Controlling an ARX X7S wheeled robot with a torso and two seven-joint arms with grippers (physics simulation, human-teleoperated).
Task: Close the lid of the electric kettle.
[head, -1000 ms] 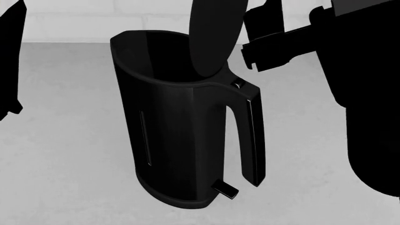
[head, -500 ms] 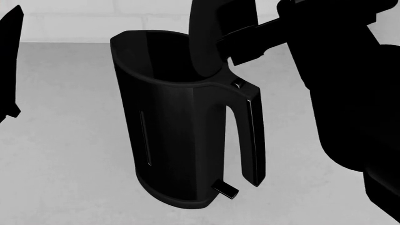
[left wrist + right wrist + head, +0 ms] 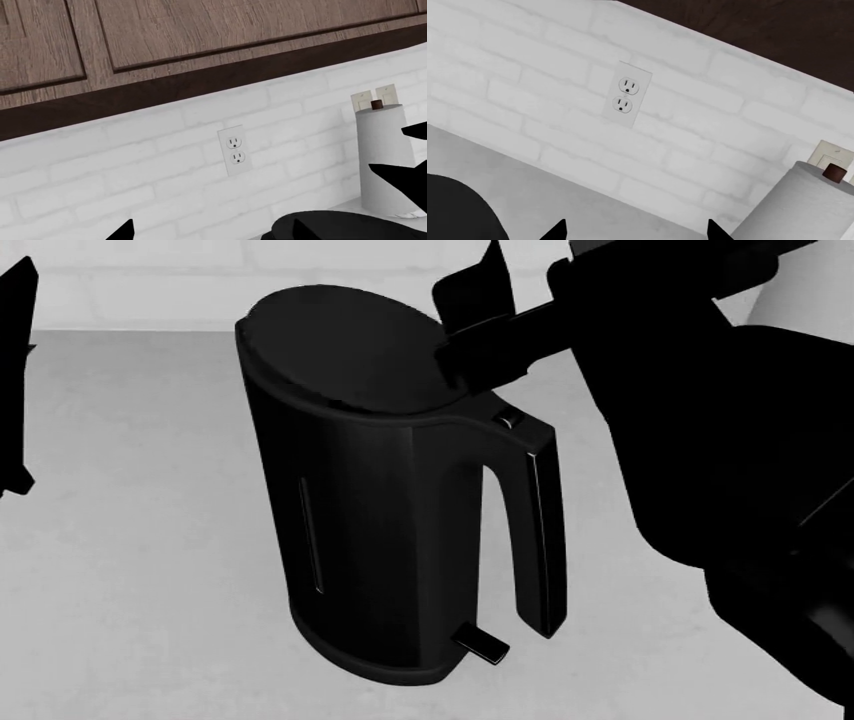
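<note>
My right hand (image 3: 470, 330), fingers apart, rests on the lid (image 3: 350, 348), nearly down beneath it. Pushing off-centre could tip the electric kettle (image 3: 387, 520) or leave it unlatched.

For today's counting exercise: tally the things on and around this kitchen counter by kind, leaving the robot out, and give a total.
Electric kettle: 1
Lid: 1
Paper towel roll: 1
Double wall outlet: 1
Wall plates behind the roll: 2
Total: 6

lid (image 3: 350, 350): matte black, nearly down | electric kettle (image 3: 387, 530): upright, glossy black
</note>
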